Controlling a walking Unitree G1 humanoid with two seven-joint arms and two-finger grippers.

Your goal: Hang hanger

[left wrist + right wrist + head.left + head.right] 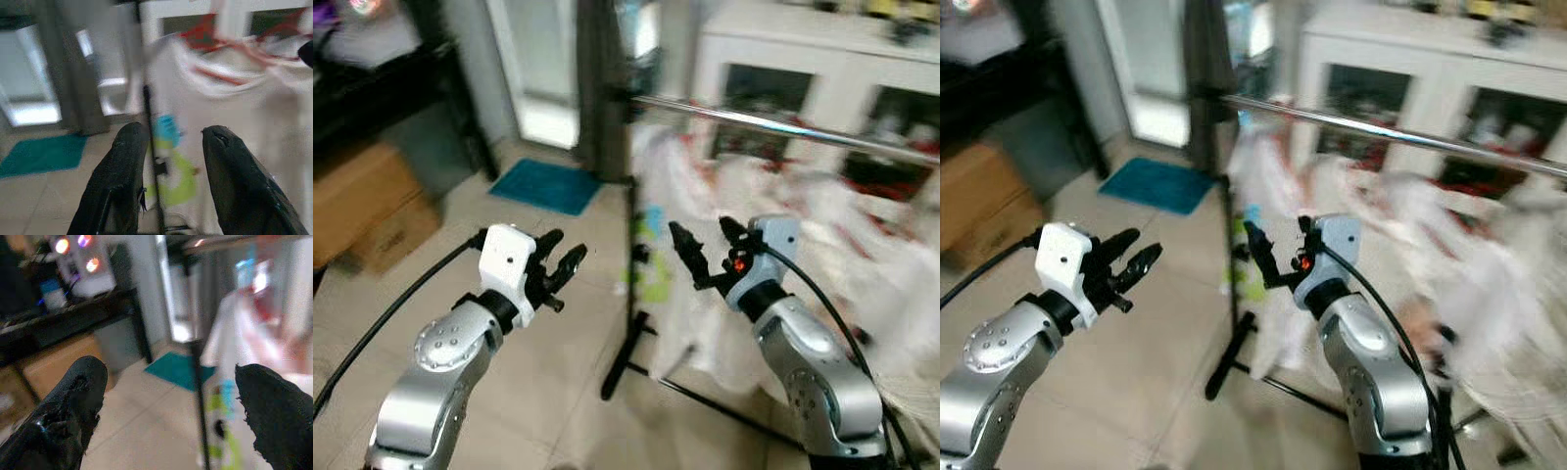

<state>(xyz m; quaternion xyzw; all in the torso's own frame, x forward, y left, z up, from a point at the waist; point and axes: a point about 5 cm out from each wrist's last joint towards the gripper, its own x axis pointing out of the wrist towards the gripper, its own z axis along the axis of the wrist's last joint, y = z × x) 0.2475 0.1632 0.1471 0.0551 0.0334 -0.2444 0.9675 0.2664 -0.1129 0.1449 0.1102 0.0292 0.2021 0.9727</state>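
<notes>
No hanger is showing clearly; the white clothes (822, 235) draping under the rail (773, 125) are too blurred to tell whether hangers are carrying them. The rail is running across the upper scene, resting on a black post (628, 264) with a foot on the floor (538, 372).

The left claw (560, 266) is hovering to the left of the post, its fingers (122, 181) parted and holding nothing. The right claw (707, 247) is hovering just in front of the clothes, its fingers (73, 406) spread wide and also carrying nothing. Both are sitting below the rail and apart from it.

Judging from this, the risk is reaching while the view is smearing: a claw could be catching loose cloth instead of a hook, or knocking the post and rocking the clothes rack. The black cables trailing from the wrists could be snagging on the post as well.

The floor is pale tile, with a teal mat (546, 184) lying near a bright doorway. A white cabinet (803, 69) is standing behind the rail, a cardboard box (367, 211) is sitting at the left under a dark shelf.
</notes>
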